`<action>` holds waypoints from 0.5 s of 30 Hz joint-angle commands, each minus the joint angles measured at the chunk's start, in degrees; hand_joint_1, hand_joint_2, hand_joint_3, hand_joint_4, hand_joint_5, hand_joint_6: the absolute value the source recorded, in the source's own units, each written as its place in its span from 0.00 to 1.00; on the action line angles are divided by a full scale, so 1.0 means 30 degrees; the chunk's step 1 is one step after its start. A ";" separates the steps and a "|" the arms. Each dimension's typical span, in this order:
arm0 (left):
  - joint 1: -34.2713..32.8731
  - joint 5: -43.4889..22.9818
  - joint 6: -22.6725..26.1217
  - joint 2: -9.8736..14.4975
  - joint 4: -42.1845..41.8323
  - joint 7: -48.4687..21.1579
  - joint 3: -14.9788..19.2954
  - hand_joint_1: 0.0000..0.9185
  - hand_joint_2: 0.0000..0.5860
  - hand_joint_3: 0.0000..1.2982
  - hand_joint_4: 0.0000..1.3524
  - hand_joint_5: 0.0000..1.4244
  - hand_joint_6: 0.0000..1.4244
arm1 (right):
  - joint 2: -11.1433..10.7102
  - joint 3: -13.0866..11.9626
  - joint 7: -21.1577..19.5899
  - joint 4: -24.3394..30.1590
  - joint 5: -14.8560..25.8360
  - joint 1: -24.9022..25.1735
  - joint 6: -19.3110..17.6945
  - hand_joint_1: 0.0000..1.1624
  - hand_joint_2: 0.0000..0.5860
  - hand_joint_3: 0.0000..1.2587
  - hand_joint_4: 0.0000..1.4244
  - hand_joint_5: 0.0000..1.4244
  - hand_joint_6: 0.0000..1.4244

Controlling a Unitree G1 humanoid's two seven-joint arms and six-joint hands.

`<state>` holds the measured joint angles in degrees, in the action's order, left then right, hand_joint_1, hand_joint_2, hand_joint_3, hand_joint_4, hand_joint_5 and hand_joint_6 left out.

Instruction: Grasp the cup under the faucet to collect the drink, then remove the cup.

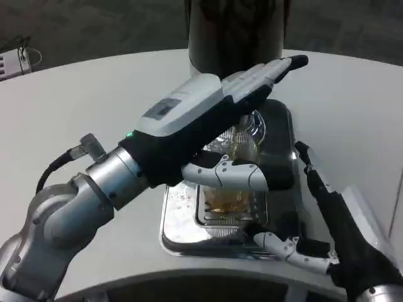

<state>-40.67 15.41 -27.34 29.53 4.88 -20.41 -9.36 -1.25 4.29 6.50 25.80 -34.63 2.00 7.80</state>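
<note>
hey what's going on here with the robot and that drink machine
The robot's left hand reaches over a shiny metal drip tray and is open above a clear plastic cup standing at the foot of a dark cylindrical drink dispenser. Amber liquid shows in the cup and on the tray's grate. The right hand waits open beside the tray's right edge, holding nothing.
</note>
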 commanded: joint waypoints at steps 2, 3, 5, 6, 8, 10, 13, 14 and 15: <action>0.0548 0.0154 0.0946 0.0568 0.0013 -0.0906 0.0103 0.00 0.05 0.00 0.00 0.00 0.03 | 0.0325 0.0527 -0.0973 -0.1454 0.0468 0.1308 0.0518 0.66 0.37 0.00 0.00 0.02 0.02; 0.0558 0.0143 0.0976 0.0593 -0.0048 -0.0929 0.0127 0.00 0.05 0.00 0.00 0.00 0.03 | 0.0326 0.0573 -0.1102 -0.1667 0.0559 0.1494 0.0532 0.66 0.35 0.00 0.00 0.01 0.02; 0.0568 0.0067 0.1052 0.0693 -0.0204 -0.1017 0.0206 0.00 0.05 0.00 0.00 0.00 0.03 | 0.0374 0.0646 -0.1365 -0.2193 0.0787 0.1976 0.0530 0.67 0.35 0.00 0.00 0.01 0.02; 0.0568 0.0037 0.1084 0.0730 -0.0255 -0.1051 0.0225 0.00 0.05 0.00 0.00 0.00 0.03 | 0.0387 0.0684 -0.1500 -0.2427 0.0904 0.2190 0.0518 0.67 0.35 0.00 0.00 0.01 0.02; 0.0544 -0.0048 0.1165 0.0813 -0.0383 -0.1143 0.0286 0.00 0.04 0.00 0.00 0.00 0.03 | 0.0361 0.0774 -0.1729 -0.2788 0.1093 0.2540 0.0499 0.67 0.35 0.00 0.00 0.01 0.02; 0.0519 -0.0100 0.1225 0.0879 -0.0501 -0.1211 0.0345 0.00 0.04 0.00 0.00 0.00 0.03 | 0.0424 0.0869 -0.1977 -0.3270 0.1292 0.3006 0.0465 0.67 0.35 0.00 0.00 0.01 0.02; 0.0490 -0.0161 0.1327 0.0985 -0.0666 -0.1298 0.0416 0.00 0.04 0.00 0.00 0.00 0.03 | 0.0447 0.1030 -0.2308 -0.3772 0.1551 0.3496 0.0427 0.67 0.35 0.00 0.00 0.00 0.02; 0.0482 -0.0166 0.1356 0.1014 -0.0703 -0.1314 0.0433 0.00 0.04 0.00 0.00 0.00 0.03 | 0.0431 0.1083 -0.2395 -0.3873 0.1627 0.3599 0.0431 0.67 0.35 0.00 0.00 0.00 0.02; 0.0480 -0.0167 0.1380 0.1030 -0.0730 -0.1323 0.0443 0.00 0.04 0.00 0.00 0.00 0.03 | 0.0431 0.1136 -0.2478 -0.3988 0.1699 0.3715 0.0441 0.67 0.35 0.00 0.00 0.00 0.02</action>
<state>-40.68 13.86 -24.57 31.46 2.34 -22.34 -7.65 -0.28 7.19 0.20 15.00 -30.28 12.32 9.09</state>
